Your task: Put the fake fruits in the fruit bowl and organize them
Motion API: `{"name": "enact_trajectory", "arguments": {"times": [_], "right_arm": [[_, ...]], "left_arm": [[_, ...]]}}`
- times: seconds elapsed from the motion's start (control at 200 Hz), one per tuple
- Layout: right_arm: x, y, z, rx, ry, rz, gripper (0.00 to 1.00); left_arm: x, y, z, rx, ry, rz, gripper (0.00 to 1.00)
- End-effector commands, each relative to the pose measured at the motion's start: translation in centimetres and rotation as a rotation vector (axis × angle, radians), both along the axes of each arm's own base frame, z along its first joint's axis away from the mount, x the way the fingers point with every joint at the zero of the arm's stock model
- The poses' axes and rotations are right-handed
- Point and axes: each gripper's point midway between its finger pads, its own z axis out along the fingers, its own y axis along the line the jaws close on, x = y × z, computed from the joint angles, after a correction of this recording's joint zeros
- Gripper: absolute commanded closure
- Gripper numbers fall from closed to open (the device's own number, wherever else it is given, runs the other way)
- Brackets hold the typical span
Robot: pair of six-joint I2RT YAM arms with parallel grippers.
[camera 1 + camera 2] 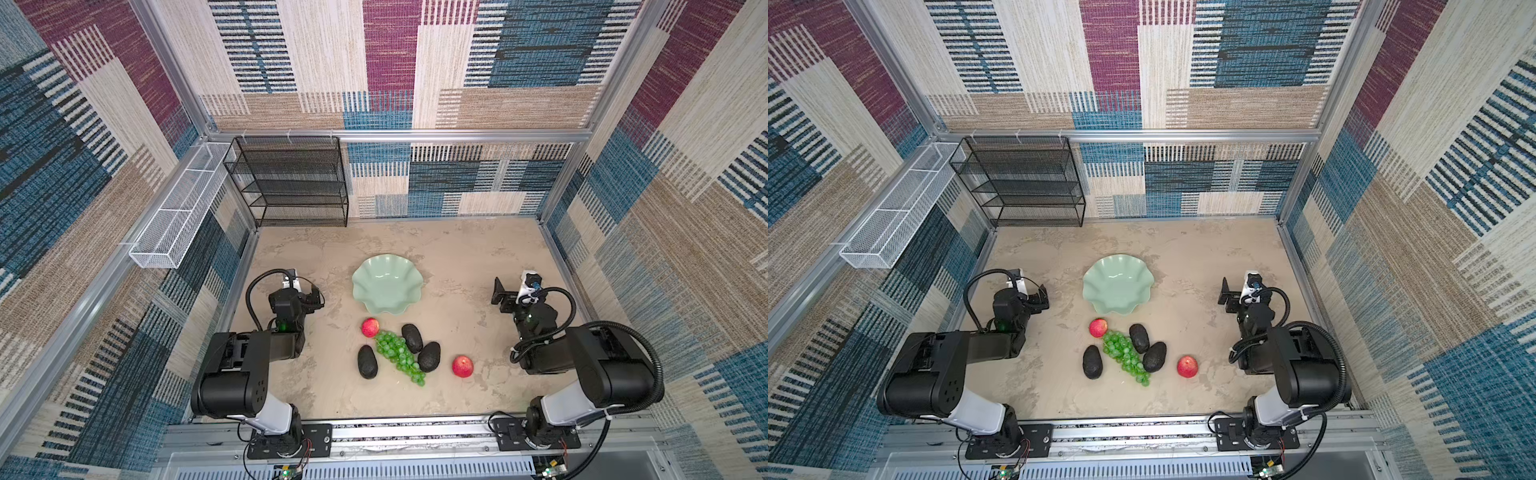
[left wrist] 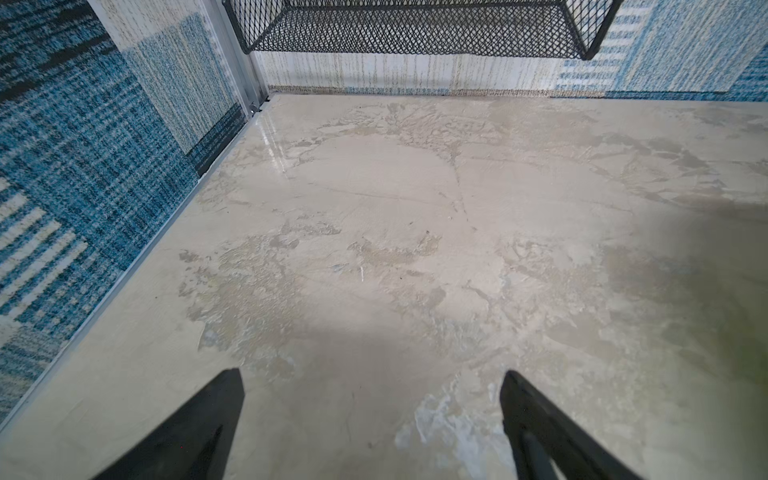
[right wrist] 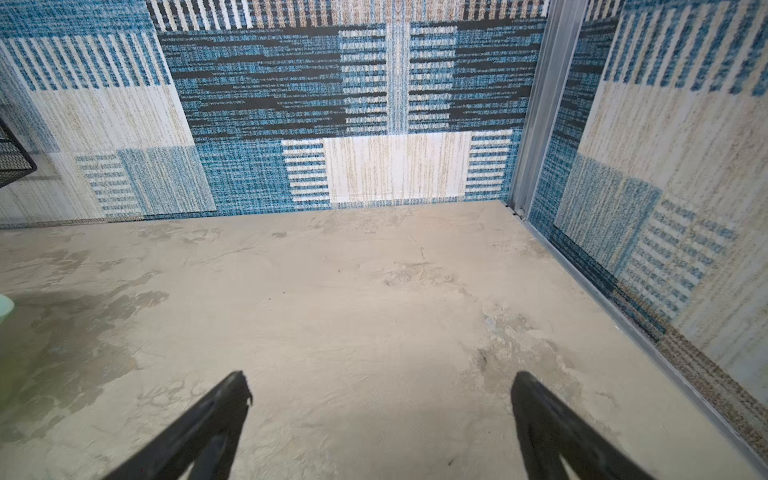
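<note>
The left gripper [image 2: 372, 374] and right gripper [image 3: 380, 374] gape empty over mottled table [image 1: 457, 257]. Bumpy avocados [image 1: 368, 361], glossy grapes [image 1: 397, 355] and apples [image 1: 462, 366] cluster near the scalloped bowl [image 1: 386, 282], mesh rack [image 1: 291, 183] behind.

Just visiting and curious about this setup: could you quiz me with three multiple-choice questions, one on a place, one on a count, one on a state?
1. The fruit bowl is: A) empty B) full C) upside down.
2. How many avocados are there? A) two B) three C) five.
3. The grapes lie: A) inside the bowl B) on the table between avocados C) balanced on the bowl's rim.
Answers: 1 A, its pale green inside is bare; 2 B, three dark bumpy ovals show; 3 B, the bunch rests on the table with avocados either side.
</note>
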Motion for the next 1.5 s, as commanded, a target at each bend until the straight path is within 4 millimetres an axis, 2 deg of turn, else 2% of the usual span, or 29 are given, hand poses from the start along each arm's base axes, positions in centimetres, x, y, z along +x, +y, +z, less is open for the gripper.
{"name": "enact_trajectory", "arguments": {"times": [0.0,0.917,0.952,1.057,1.132,1.167,1.187,1.197,1.232,1.287,1.357,1.428,1.493], "right_arm": [[0.0,-0.1,1.0,0.008,-0.042,-0.009,0.0],[0.0,-0.1,1.1,0.007,-0.046,-0.007,0.0],[0.1,-0.2,1.2,0.01,-0.04,-0.013,0.0],[1.5,-1.0,2.8,0.026,0.021,-0.063,0.0],[1.9,-1.4,4.6,0.068,0.028,-0.091,0.0],[1.9,-1.5,5.6,0.128,0.022,-0.099,0.0],[1.9,-1.3,6.0,0.17,0.025,-0.092,0.0],[1.9,-1.1,6.3,0.191,0.022,-0.083,0.0],[2.0,-0.3,7.1,0.237,0.021,-0.039,0.0],[2.1,-0.2,7.7,0.324,0.024,-0.04,0.0],[2.3,-0.8,7.3,0.393,0.04,-0.091,0.0],[3.1,0.0,7.0,0.381,0.077,-0.048,0.0],[3.9,1.2,7.0,0.399,0.099,0.023,0.0]], "left_arm": [[0.2,-0.2,0.6,-0.015,-0.028,-0.008,0.01],[0.2,-0.2,0.6,-0.018,-0.028,-0.01,0.0],[0.2,-0.2,0.6,-0.018,-0.028,-0.01,0.03],[0.2,-0.3,1.1,-0.017,-0.032,-0.012,0.04],[0.2,0.4,2.9,-0.011,-0.004,0.034,0.05],[-0.4,0.9,3.2,-0.016,0.065,0.078,0.05],[-0.8,1.4,3.7,-0.043,0.092,0.123,0.04],[-0.6,1.5,4.7,-0.068,0.08,0.147,0.03],[-1.5,1.8,5.5,-0.151,0.115,0.213,0.01],[-1.4,0.3,7.6,-0.295,0.099,0.183,0.05],[-1.6,-2.4,8.9,-0.464,0.104,0.092,0.12],[-2.5,-4.8,9.0,-0.562,0.185,0.009,0.17],[-4.3,-6.6,8.1,-0.591,0.314,-0.028,0.18]]}}
